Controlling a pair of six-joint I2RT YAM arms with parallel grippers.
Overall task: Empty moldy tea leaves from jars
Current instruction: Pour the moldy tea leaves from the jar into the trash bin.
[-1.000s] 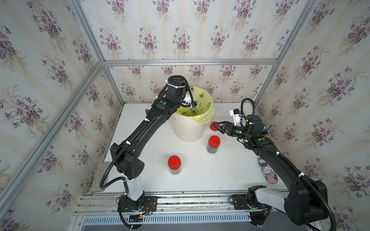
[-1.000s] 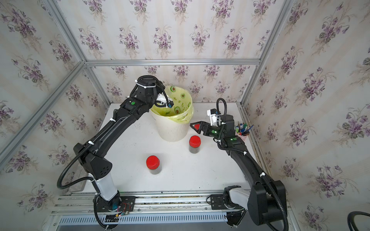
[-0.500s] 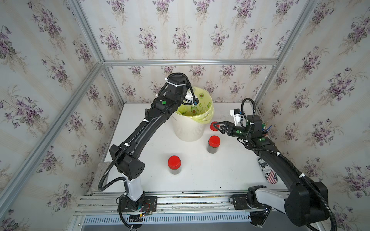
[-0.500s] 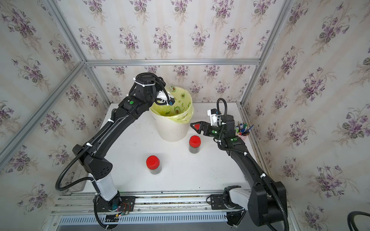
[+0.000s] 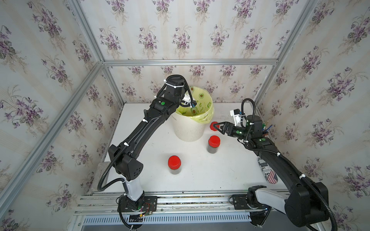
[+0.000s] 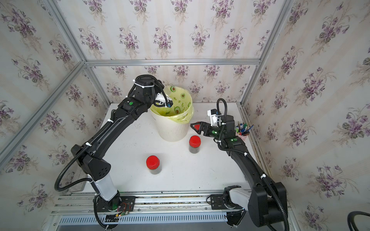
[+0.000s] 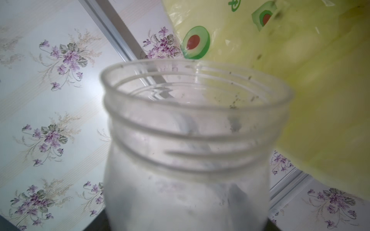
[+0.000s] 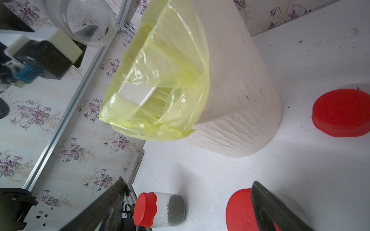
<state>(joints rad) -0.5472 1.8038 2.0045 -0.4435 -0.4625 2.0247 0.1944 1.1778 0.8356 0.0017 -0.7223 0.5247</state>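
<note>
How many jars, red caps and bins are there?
Small clear cylindrical jars: 3
Round bright red screw caps: 3
Cream round bin with yellow avocado-print bag: 1
Total: 7

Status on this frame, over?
Left gripper jaws shut on open jar at bin mouth, near empty. Right gripper jaws open, by loose cap. Two capped jars hold tea. Nothing blocking.
</note>
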